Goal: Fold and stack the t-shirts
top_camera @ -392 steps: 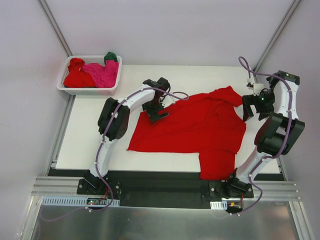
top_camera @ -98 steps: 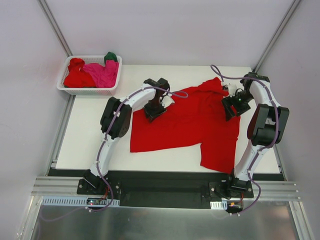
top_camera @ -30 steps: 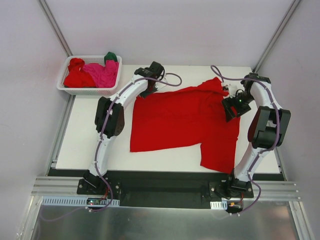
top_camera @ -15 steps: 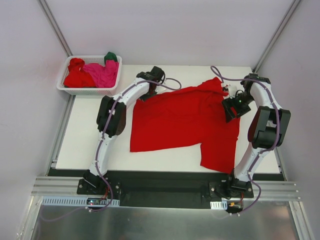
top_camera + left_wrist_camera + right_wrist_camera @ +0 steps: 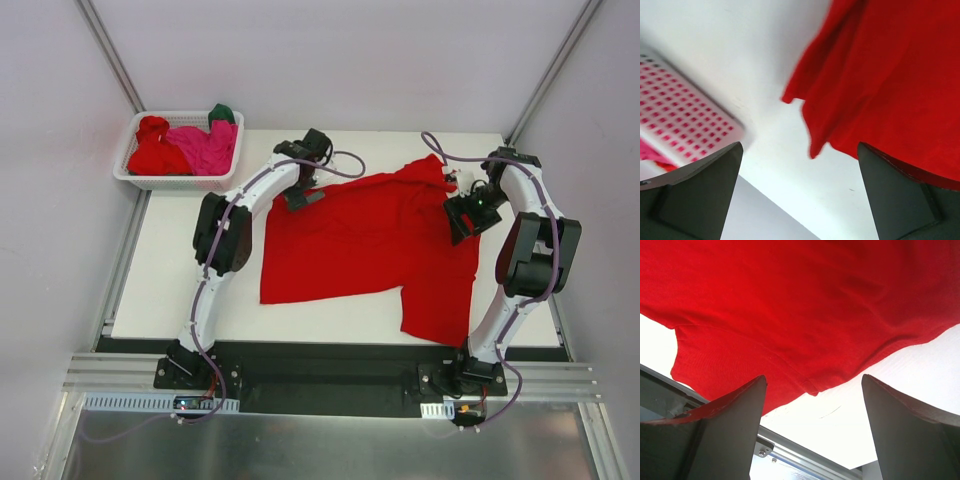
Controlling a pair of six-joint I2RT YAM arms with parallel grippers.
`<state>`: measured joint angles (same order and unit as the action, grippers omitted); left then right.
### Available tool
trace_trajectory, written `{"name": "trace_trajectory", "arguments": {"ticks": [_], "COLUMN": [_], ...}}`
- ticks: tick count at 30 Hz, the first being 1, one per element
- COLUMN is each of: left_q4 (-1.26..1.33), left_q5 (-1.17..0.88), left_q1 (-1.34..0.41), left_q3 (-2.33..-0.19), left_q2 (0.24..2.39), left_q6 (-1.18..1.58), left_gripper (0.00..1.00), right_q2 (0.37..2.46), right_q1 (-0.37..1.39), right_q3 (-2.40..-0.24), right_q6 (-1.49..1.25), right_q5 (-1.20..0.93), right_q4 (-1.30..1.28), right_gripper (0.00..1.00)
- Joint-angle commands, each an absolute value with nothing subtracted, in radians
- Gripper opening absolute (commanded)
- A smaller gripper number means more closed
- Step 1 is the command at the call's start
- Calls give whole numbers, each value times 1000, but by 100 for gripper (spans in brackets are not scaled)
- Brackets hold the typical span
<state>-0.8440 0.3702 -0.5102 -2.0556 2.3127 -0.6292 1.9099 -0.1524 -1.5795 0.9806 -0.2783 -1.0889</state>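
Left pincer [image 5: 302,195] shifted farther away, now spread over bright red cloth t-shirt's [image 5: 370,240] far-left corner; right pincer [image 5: 460,218] also spread, above its right edge.

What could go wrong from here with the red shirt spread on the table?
1. The left gripper is open at the shirt's rumpled far-left corner. If it closes there, it may pinch several layers or miss the edge.
2. The shirt's near-right part lies close to the table's near edge. A pull toward the bases could drag it over.
3. The right gripper is also open, so nothing pins the shirt against a one-sided pull.
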Motion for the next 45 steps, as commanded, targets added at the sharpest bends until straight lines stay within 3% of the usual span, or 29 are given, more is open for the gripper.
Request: {"name": "trace_trajectory", "arguments": {"ticks": [1,9,24,34,40,45], "left_q4": [-838,-801,-802,-802,-805,-854], "left_q5": [419,446,357,405,371,282], "left_q1": [-499,-494,-502,-502,-502,-502], "left_q3": [-2178,-2223,-1982,-2146,-2158,-2137], "left_q2": [2287,2361,2330,2332,2349,2336], "left_q6": [-644,-660,-603,-612,-617,-556], "left_gripper": [99,99,99,99,90,72], "right_q2": [1861,1852,1851,1848,1847,1847], "right_q1": [-146,-146,-146,-144,-141,-141], "right_q3": [-1585,-1583,-1575,-1569,-1565,-1563], "right_q6": [985,991,986,982,977,982], "right_q5": [-307,-304,-310,-304,-305,-301], "right_q4": [-1112,-1117,-1115,-1115,-1114,-1115], "right_gripper": [80,80,80,80,81,80]}}
